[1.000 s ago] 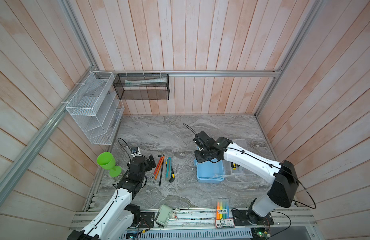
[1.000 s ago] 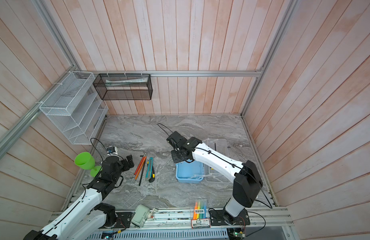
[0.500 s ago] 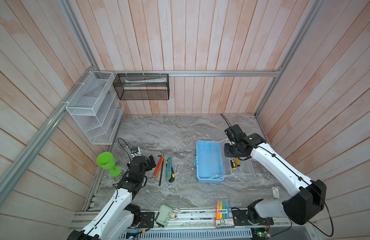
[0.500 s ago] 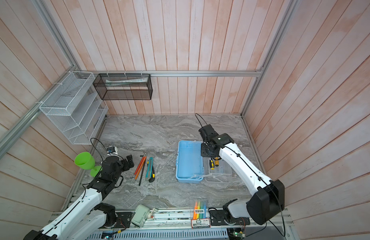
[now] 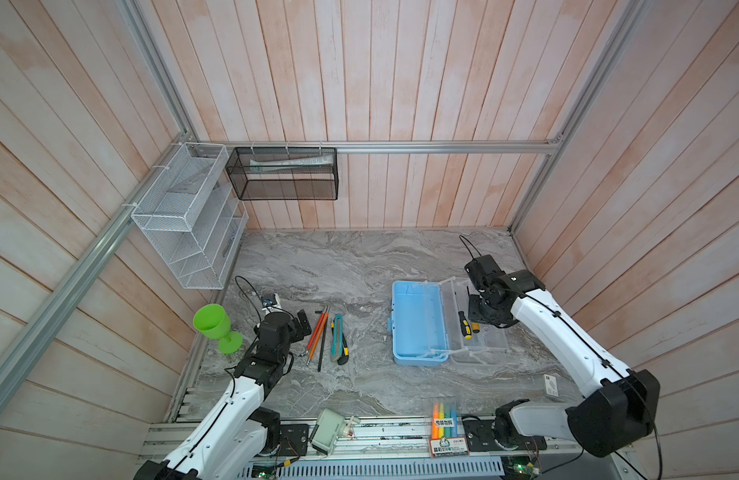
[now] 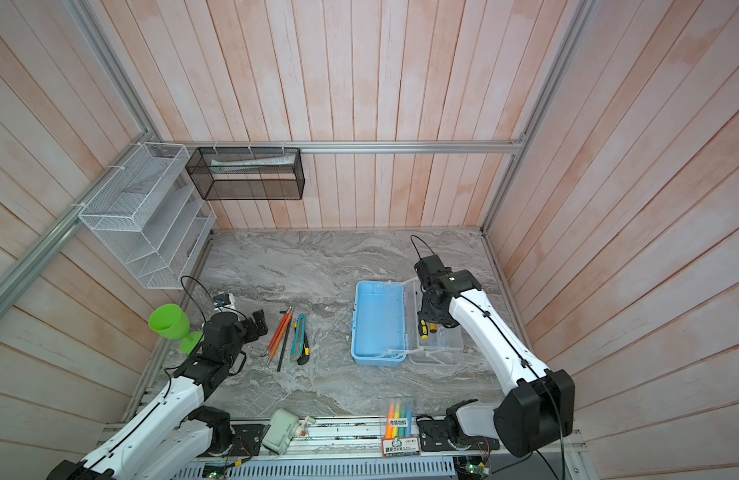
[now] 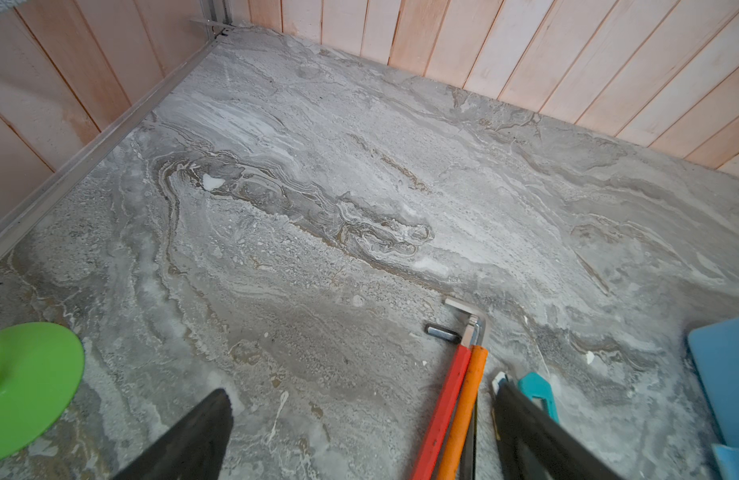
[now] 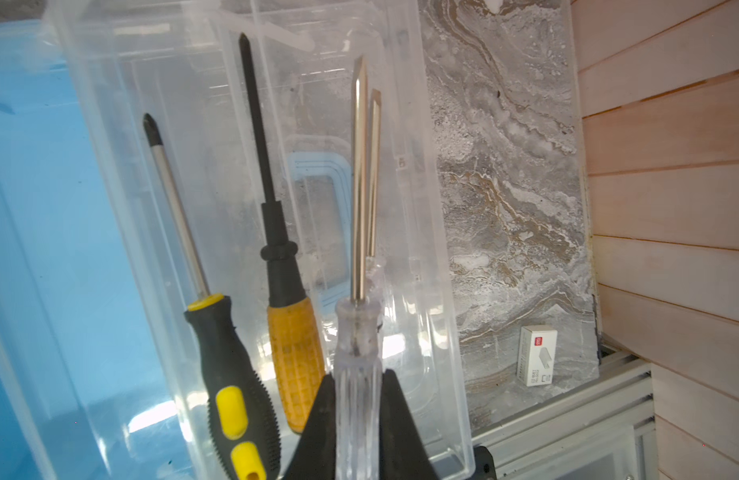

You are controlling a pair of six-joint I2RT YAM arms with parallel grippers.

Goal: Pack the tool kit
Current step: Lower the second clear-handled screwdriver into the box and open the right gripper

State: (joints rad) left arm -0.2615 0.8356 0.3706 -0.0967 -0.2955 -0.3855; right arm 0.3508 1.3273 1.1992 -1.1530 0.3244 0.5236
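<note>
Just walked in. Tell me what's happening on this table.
The right gripper is shut on a clear-handled screwdriver over the open tool case's clear lid, where two screwdrivers already lie. The left gripper is open beside the orange-handled tools and teal utility knife on the table, unpacked.

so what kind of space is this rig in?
Looks like a purpose-built robot test cell, not a real workshop: bare wood-plank walls on an aluminium frame, a marble-look tabletop, and two arms bolted to the front rail.
</note>
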